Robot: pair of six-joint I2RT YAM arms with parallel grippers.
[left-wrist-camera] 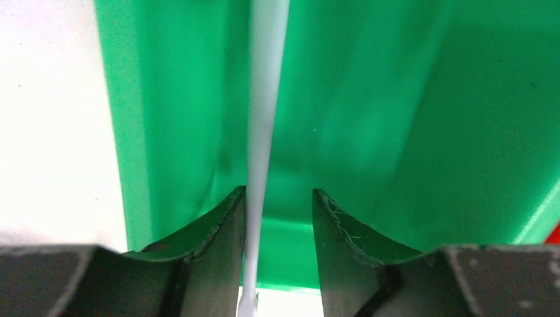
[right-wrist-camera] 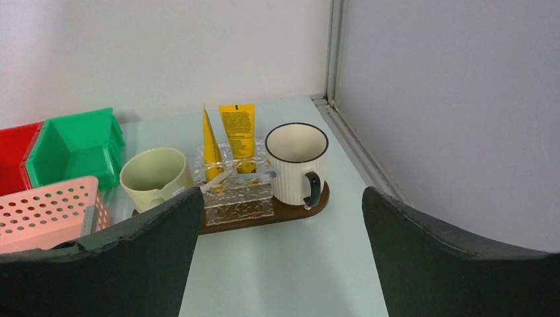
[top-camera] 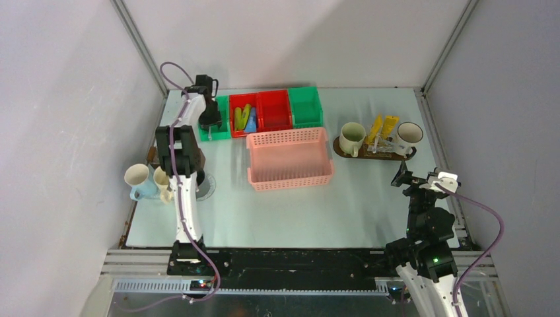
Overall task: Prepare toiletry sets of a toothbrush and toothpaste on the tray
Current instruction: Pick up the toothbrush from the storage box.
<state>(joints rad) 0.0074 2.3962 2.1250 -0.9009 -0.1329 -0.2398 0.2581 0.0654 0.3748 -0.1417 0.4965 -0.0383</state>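
Pale blue-green tabletop, gray walls all round. Left gripper is down in the far-left green bin, fingers apart with a thin white brush between them (seems to lean on just 1 finger, hard to tell). Right gripper hangs spread wide, short of the tray, which carries a cream mug, a white mug and 2 yellow tubes.
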